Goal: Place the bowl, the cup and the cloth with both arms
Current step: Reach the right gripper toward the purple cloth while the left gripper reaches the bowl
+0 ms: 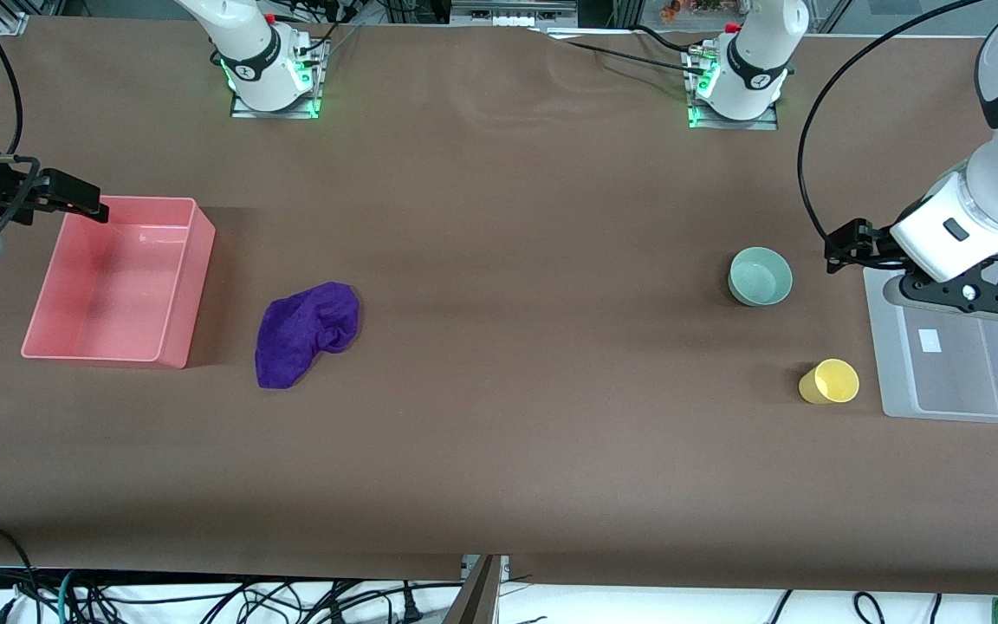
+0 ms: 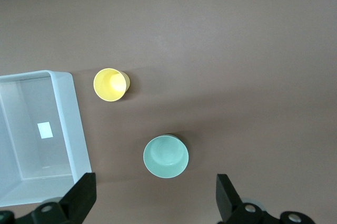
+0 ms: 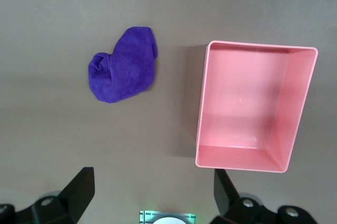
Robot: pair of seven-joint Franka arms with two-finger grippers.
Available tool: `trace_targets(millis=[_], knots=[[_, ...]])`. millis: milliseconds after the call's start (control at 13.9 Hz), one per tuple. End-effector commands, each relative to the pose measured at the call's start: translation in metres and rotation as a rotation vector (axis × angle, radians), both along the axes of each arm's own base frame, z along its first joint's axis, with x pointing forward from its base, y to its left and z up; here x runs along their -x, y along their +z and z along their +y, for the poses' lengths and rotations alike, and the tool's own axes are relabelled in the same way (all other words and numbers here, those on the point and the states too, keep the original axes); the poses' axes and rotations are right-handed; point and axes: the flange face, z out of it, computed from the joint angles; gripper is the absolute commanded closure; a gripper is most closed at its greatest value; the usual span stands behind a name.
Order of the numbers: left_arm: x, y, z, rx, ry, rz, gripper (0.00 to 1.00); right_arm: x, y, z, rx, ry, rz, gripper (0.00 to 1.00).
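The pale mint bowl [image 1: 760, 276] stands upright on the brown table toward the left arm's end. The yellow cup [image 1: 829, 381] stands nearer to the front camera than the bowl, beside a clear tray. The purple cloth [image 1: 308, 334] lies crumpled toward the right arm's end, beside a pink bin. My left gripper [image 2: 156, 192] hangs open and empty, high over the clear tray's edge next to the bowl [image 2: 166, 156]. My right gripper [image 3: 152, 187] hangs open and empty, high over the table by the pink bin, apart from the cloth [image 3: 125, 66].
The clear plastic tray [image 1: 897, 381] sits at the left arm's end of the table. The pink bin [image 1: 196, 286] sits at the right arm's end, with nothing in it. Both arm bases stand along the table's back edge. Brown tabletop stretches between cloth and bowl.
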Motion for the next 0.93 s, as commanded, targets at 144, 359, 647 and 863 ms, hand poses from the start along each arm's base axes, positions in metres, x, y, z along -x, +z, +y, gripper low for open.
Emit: trace_targets(millis=[144, 359, 647, 863], knots=[[0.0566, -0.0082, 0.0457, 0.077, 0.126, -0.086, 0.00, 0.0007, 0.0054, -0.0008, 0.000, 0.013, -0.009, 0.00], [0.0567, -0.0084, 0.0465, 0.077, 0.128, -0.084, 0.00, 0.0001, 0.0046, -0.0019, 0.001, 0.013, -0.009, 0.00], [0.0568, -0.0084, 0.0457, 0.077, 0.126, -0.084, 0.00, 0.0001, 0.0046, -0.0019, 0.001, 0.013, -0.009, 0.00], [0.0568, -0.0084, 0.0448, 0.077, 0.126, -0.084, 0.00, 0.0001, 0.0046, -0.0019, 0.001, 0.012, -0.009, 0.00]])
